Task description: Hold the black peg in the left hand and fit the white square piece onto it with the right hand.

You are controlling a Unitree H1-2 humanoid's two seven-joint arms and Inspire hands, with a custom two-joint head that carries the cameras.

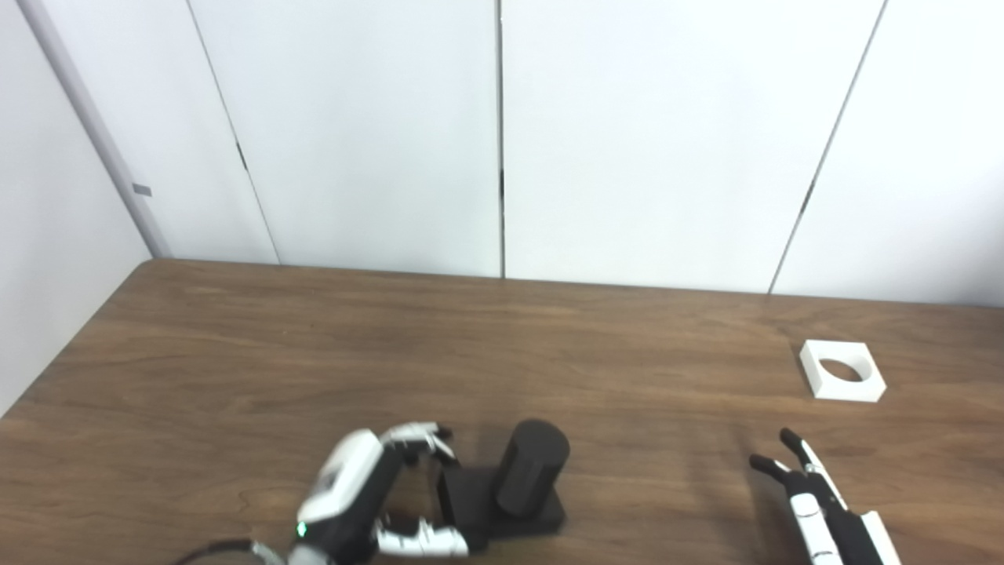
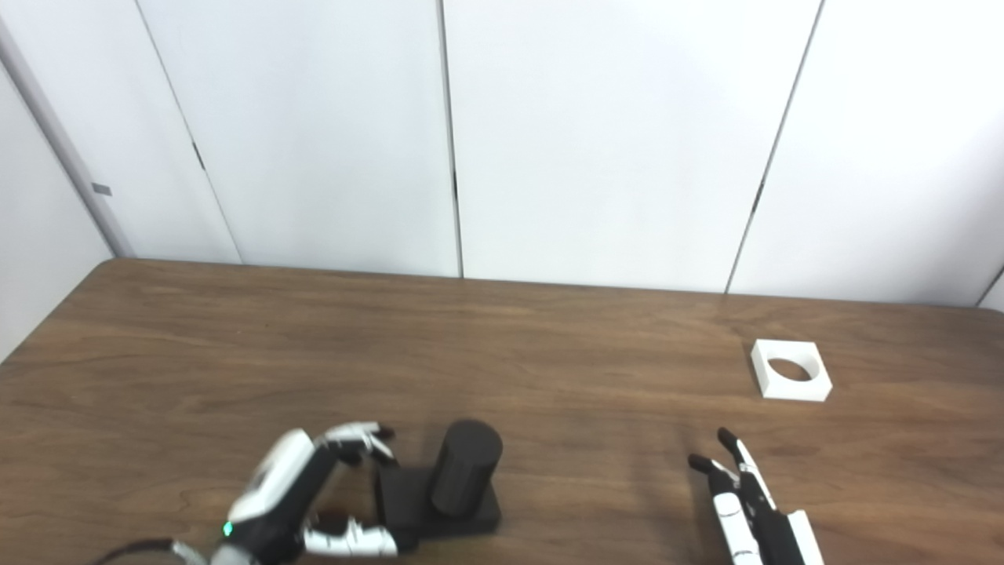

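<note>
Peg [image 1: 532,467] stands upright on its black base [image 1: 502,510] near the front edge of the table [image 1: 329,353]. I see the white square piece [image 1: 842,370] lying flat far to the right, its round hole facing up, well apart from the peg, with bare wood between them. My left robot hand [image 1: 376,494] curls around the base's left end, fingers above and thumb below, but I cannot tell whether it grips. My right robot hand [image 1: 816,502] is open, fingers spread and pointing toward the piece, not touching it.
</note>
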